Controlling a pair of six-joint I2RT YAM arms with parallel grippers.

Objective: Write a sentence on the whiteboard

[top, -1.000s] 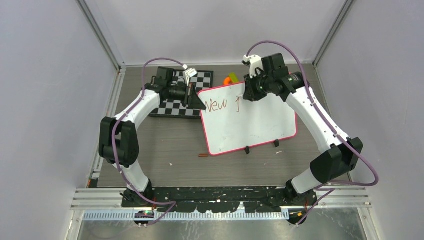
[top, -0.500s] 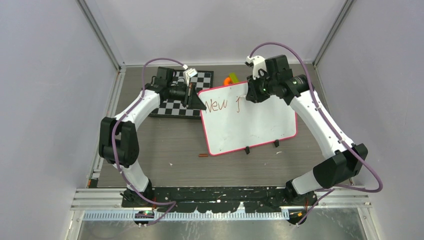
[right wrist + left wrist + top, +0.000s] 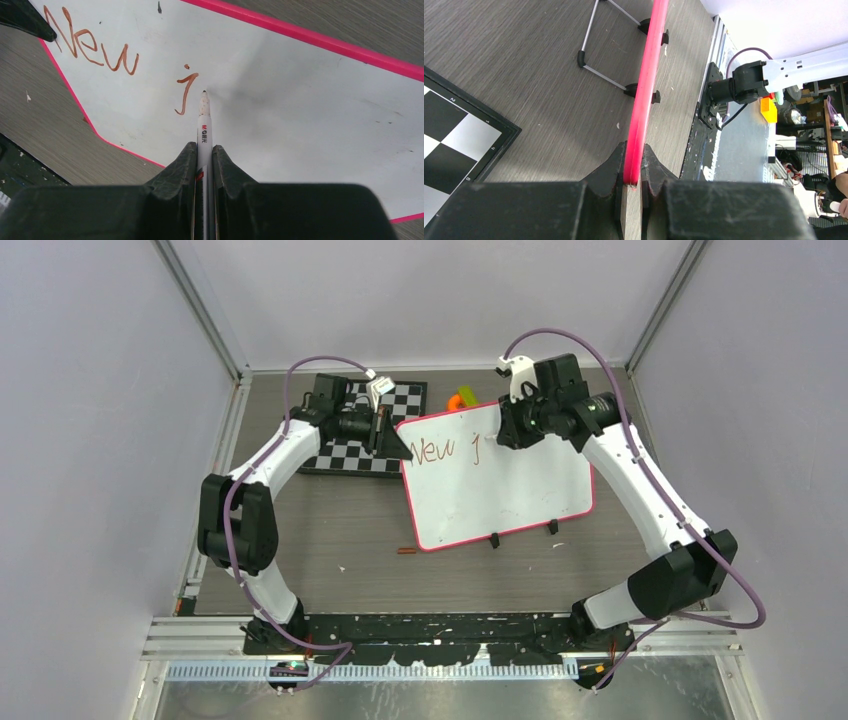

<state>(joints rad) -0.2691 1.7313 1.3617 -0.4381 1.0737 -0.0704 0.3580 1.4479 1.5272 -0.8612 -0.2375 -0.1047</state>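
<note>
The whiteboard stands tilted on the table, white with a pink rim. On its upper left is reddish-brown writing that reads "New j". My left gripper is shut on the board's left rim, with the jaws pinching the pink edge. My right gripper is shut on a white marker. The marker's tip sits just right of the "j", at or just above the board's surface.
A black-and-white checkerboard lies behind the left gripper. An orange and green object sits behind the board's top edge. A small brown piece lies on the table near the board's lower left corner. Two black clips hold the lower edge.
My right gripper has shifted a little to the right with the marker, away from the "j". No new stroke shows. The left gripper and board have not moved.
</note>
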